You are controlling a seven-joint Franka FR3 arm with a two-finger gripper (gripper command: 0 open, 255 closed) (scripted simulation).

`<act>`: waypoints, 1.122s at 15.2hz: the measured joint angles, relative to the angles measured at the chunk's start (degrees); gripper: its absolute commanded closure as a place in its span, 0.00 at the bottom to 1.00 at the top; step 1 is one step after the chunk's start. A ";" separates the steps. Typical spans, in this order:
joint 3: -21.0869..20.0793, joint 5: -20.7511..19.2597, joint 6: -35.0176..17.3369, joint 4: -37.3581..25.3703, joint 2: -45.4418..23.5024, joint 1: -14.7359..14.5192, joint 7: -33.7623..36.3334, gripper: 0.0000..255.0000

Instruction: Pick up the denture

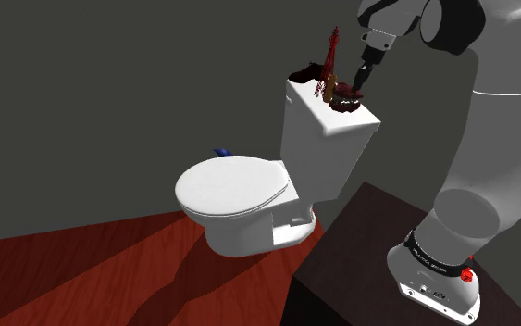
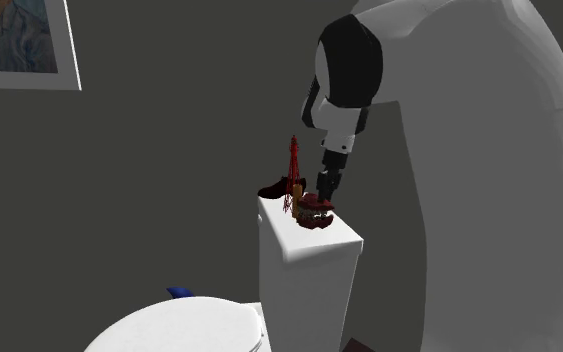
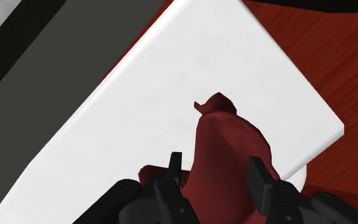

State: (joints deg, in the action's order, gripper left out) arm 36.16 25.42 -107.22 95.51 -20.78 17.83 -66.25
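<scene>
My gripper point(image 3: 215, 167) had its two black fingers point(image 3: 258, 173) apart, toward either side of the dark red denture point(image 3: 225, 137), not clasping it. The denture sat right at the white tank lid point(image 3: 171, 76); I couldn't tell whether it touched. Just beside it stood a spindly red ornament point(image 1: 331, 51), and below was the toilet's closed seat point(image 1: 230, 185).

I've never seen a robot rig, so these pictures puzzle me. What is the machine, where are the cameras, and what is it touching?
A white robot arm stands on a dark box and ends in a black gripper. Two pictures come from outside cameras, the third from a camera on the hand. On the toilet's tank lid sit a dark red denture and a thin red spire. The gripper is down at the denture, not gripping it.
</scene>
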 measured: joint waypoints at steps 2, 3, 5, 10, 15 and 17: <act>-0.24 0.09 -0.15 -0.05 0.00 0.15 -0.60 1.00; -0.24 0.05 -0.13 -0.08 -0.04 0.17 -1.03 1.00; -0.44 0.09 -0.21 -0.13 -0.04 0.34 -1.08 1.00; -0.84 0.13 1.77 -1.63 -0.75 0.93 0.06 1.00; -0.93 0.27 10.08 -4.12 -0.69 1.35 1.65 1.00; -0.80 0.17 11.76 -4.76 -0.78 1.34 2.03 1.00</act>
State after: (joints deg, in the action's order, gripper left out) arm 35.35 25.59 -95.47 90.75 -21.55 19.17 -64.22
